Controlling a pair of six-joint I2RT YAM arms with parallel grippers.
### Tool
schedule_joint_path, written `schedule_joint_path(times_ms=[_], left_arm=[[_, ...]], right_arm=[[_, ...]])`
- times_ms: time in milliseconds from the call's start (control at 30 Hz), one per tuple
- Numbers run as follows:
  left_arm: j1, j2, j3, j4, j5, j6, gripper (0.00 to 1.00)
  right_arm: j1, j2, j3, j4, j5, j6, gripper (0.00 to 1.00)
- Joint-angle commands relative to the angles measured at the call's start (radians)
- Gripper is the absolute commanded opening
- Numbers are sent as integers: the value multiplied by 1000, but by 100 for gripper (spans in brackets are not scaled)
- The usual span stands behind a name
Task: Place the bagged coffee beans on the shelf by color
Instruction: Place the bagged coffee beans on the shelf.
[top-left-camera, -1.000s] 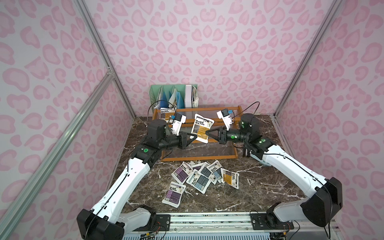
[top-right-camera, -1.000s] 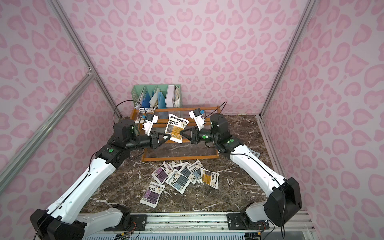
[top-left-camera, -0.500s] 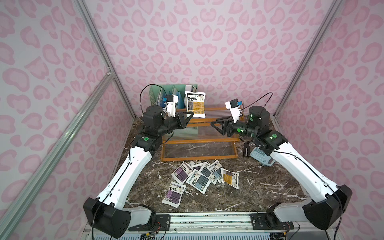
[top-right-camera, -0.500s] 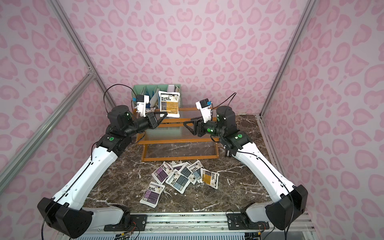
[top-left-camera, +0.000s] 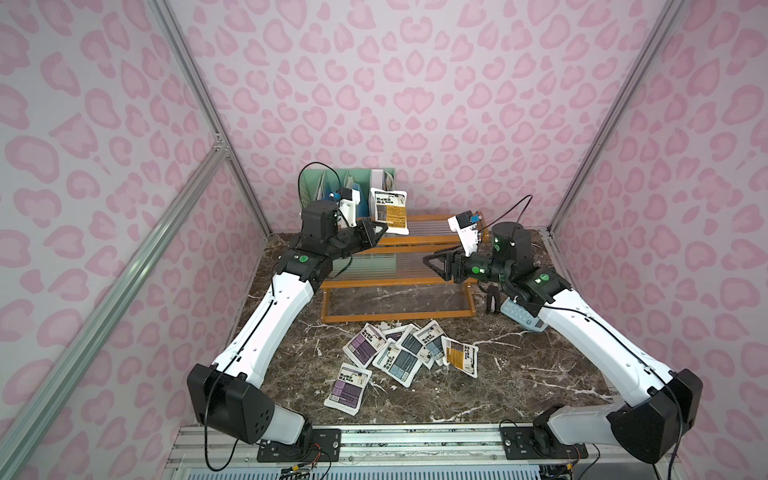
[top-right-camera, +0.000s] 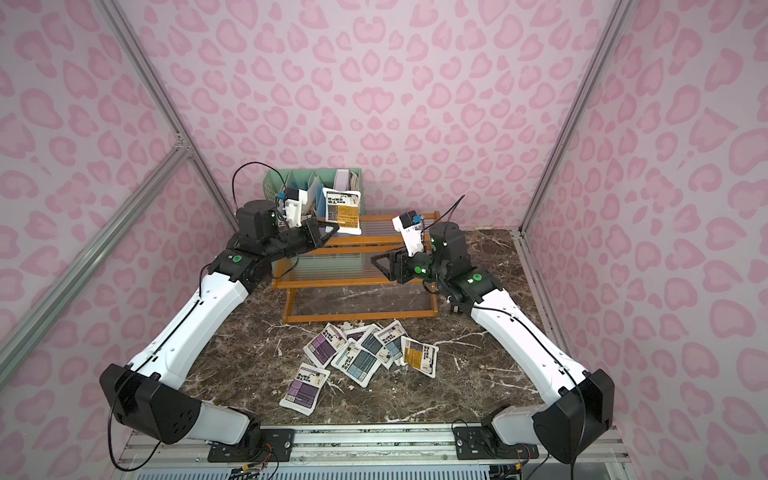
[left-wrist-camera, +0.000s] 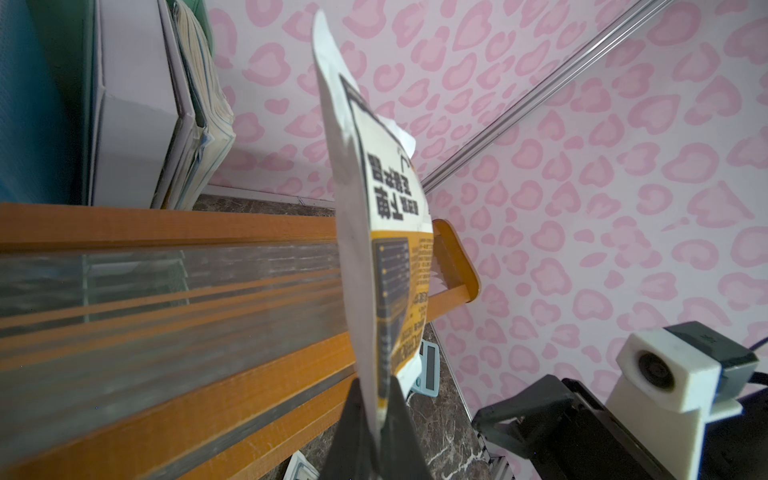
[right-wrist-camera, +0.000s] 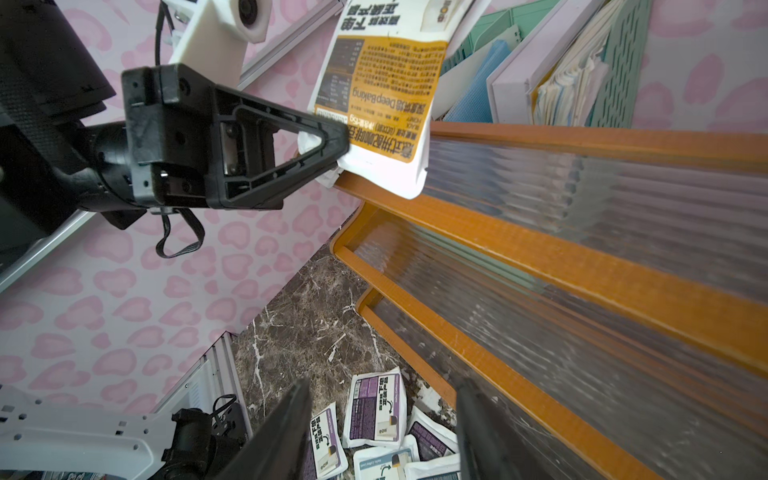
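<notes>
The left claw (top-left-camera: 380, 226) is closed on the lower corner of one orange-labelled pouch (top-left-camera: 389, 211) and holds it upright above the top tier of the shelf (top-left-camera: 395, 284), toward that tier's left half; whether the pouch's lower edge touches the tier cannot be told. The right claw (top-left-camera: 428, 261) is empty, its jaws moderately apart, and sits over the right part of the shelf's middle tier, pointing toward the left claw. Another pouch lies at the left end of the top tier. The other pouches (top-left-camera: 409, 353), with purple, blue-grey and orange labels, lie in an overlapping cluster on the table (top-left-camera: 519, 374) just in front of the shelf's lowest tier; one purple pouch (top-left-camera: 347, 388) lies apart, farther from the shelf. A mint-green file holder (top-left-camera: 316, 187) stands behind the shelf. A grey calculator (top-left-camera: 521, 318) lies beside the shelf's right end, partly under the right arm.
</notes>
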Motion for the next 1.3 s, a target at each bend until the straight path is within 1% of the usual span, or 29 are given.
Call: schedule_joint_path(times_ms=[0,100,367,400,500,533,567,600,667,767,867,933,1033,1133,1267], left_arm=[[1,34,27,-50,19,-4,0],[2,63,39,-70,23,10,0],[2,88,33,-65,25,-6,0],[2,90,36,-70,24,-5,2],[2,95,50,-98,11,1,20],[2,94,50,-102,5,3,28],[2,93,49,-100,0,4,34],[2,94,51,-100,-2,4,37],[2,96,55,-104,-7,5,47],[2,91,64,-128,-25,11,54],[2,59,52,-137,-32,21,66],[1,28,35,-146,-41,33,70],[0,-26,7,-178,-66,66,73],[-1,-93,-46,-210,-104,109,74],[-16,-185,-167,-253,-158,187,74]], right_arm=[[1,-9,-16,22,14,4,58],[-1,-15,-29,27,17,7,58],[-18,-42,-56,38,19,13,57],[-21,-46,-61,39,19,12,57],[-26,-57,-74,42,22,13,57],[-26,-61,-76,42,23,14,57],[-28,-66,-80,43,24,15,57],[-28,-69,-81,43,24,14,57],[-29,-74,-87,41,22,12,57],[-29,-82,-92,30,29,7,57],[-29,-94,-106,18,42,2,58],[-31,-103,-122,10,50,2,59],[-34,-114,-146,-17,70,11,59],[-39,-135,-200,-23,86,41,59],[-47,-174,-300,-35,95,81,59]])
